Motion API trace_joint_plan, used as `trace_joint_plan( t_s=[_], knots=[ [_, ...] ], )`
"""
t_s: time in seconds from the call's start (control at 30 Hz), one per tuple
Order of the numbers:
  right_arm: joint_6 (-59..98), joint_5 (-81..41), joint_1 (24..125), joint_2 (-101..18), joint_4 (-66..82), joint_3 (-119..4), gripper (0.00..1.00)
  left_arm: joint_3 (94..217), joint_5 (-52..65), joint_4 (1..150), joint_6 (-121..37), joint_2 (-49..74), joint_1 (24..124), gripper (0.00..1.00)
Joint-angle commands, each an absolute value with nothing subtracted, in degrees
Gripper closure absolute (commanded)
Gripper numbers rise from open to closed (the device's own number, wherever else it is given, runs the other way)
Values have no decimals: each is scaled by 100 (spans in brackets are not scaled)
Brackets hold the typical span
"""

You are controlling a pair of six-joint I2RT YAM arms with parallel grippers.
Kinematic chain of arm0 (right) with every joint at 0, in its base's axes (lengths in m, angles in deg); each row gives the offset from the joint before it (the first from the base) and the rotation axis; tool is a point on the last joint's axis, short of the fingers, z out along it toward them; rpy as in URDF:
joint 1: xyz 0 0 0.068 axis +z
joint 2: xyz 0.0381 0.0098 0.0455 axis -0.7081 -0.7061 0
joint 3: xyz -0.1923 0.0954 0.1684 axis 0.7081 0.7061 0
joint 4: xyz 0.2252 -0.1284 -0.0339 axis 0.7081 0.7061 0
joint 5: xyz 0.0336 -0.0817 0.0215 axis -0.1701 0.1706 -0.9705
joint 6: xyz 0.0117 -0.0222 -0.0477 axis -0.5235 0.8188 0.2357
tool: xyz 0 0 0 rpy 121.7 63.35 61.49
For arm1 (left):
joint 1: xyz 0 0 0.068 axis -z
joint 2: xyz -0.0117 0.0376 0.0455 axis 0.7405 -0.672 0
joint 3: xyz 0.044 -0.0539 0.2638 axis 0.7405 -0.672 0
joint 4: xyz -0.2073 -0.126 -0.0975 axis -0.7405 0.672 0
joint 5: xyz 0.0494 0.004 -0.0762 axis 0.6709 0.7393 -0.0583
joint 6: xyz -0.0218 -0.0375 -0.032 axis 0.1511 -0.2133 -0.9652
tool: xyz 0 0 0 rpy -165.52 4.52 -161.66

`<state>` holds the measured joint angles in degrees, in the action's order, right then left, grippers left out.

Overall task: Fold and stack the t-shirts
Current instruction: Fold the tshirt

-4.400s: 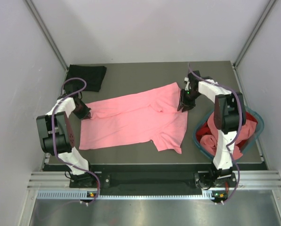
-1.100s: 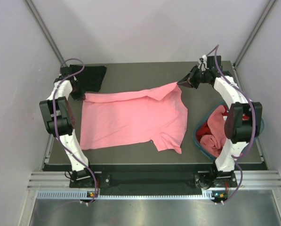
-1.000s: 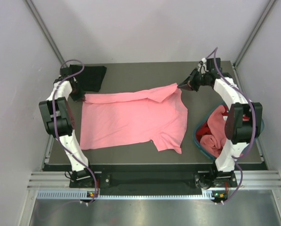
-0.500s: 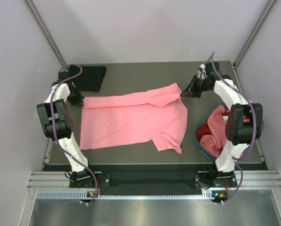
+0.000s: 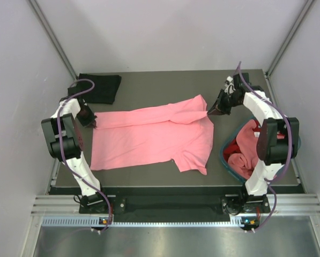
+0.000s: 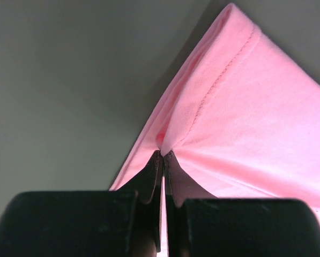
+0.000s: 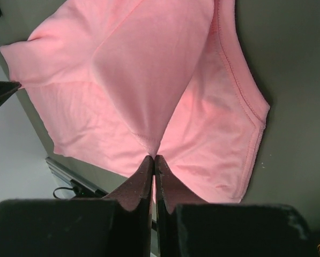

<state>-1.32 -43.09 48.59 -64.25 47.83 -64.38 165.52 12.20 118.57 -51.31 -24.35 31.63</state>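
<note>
As pink t-shirt (image 5: 149, 140) lies spread, left gripper (image 6: 163, 156), right gripper (image 7: 153, 157) pinch far corners.

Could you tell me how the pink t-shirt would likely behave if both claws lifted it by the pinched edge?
Probably floppy: the pink t-shirt tents into creases where the left claw and right claw pinch it, so its middle would sag between them. It looks thin and light, as small pinches raise its edge. Being wide, it may drag on the table.

Plain salmon-pink t-shirt (image 5: 149, 136) at centre; black t-shirt (image 5: 98, 87) at ten o'clock; teal basket (image 5: 224, 159) at four o'clock, holding red t-shirt (image 5: 233, 146).
</note>
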Motion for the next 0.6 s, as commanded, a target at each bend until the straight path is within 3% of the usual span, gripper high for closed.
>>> trace_joint_plan(
  t_s=[0.0, 0.57],
  knots=[
    [15, -4274, 4815, -6251, 4840, -6430, 100, 16403, 1241, 11768, -5101, -2201, 3125, 100],
    [111, -4169, 4886, -6163, 4858, -6157, 100, 16412, 1435, 11724, -5084, -2165, 3081, 100]
  ],
)
